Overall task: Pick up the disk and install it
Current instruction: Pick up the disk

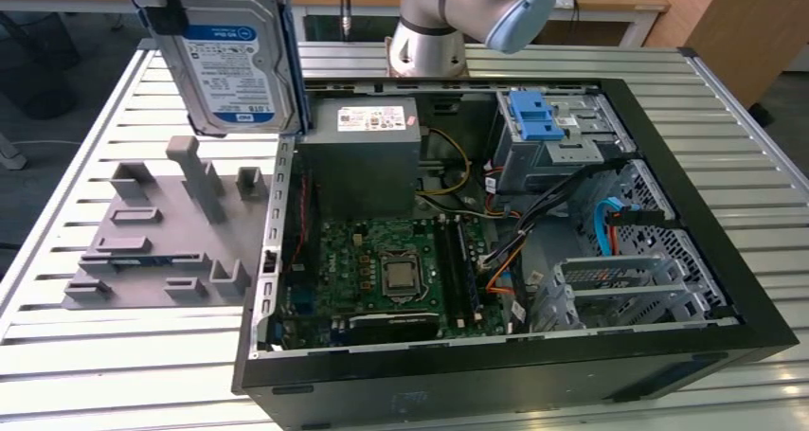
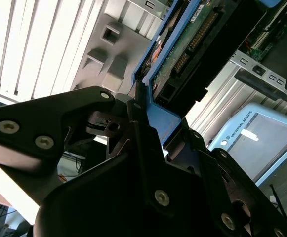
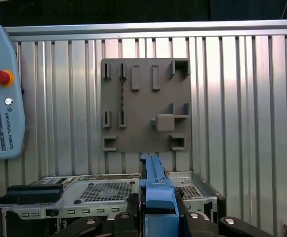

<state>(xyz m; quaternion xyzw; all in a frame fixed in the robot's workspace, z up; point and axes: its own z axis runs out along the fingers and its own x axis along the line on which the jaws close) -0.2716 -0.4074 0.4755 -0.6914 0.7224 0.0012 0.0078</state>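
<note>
Black tool (image 2: 163, 118) clamped on flat silver metal disk (image 1: 234, 57), pinching blue edge rails (image 3: 155, 180). Disk hangs upright under tool, label outward, clear of ribbed metal table (image 1: 114, 355). Grey slotted fixture plate (image 1: 165, 227) below. Open black computer case (image 1: 506, 386) beside, likely install target.

Blue-and-white printed label on the disk (image 1: 234, 66); white sticker (image 1: 373, 118) on grey box (image 1: 367, 170); lettering down controller (image 3: 5, 98).
</note>
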